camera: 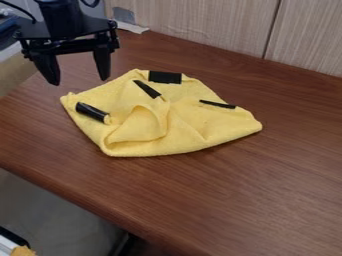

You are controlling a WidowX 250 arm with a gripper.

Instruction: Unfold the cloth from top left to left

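While the pincer (79, 81) hangs released w/ nothing gripped near the upper-L edge of the crumpled cloth (184, 132) on the worktop (267, 200), a pull may drag everything vs. unfold it, b/c overlapping layers could be pinched tog.

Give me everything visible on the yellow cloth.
The yellow cloth looks soft and slightly fuzzy, like a towel. It lies crumpled and partly folded, with a raised fold near its middle and a rounded bottom edge. Four black tape-like pieces show on it: top edge, upper middle, left and right. It rests on the brown wooden-looking table. The open claw hangs by its upper left, not touching it.
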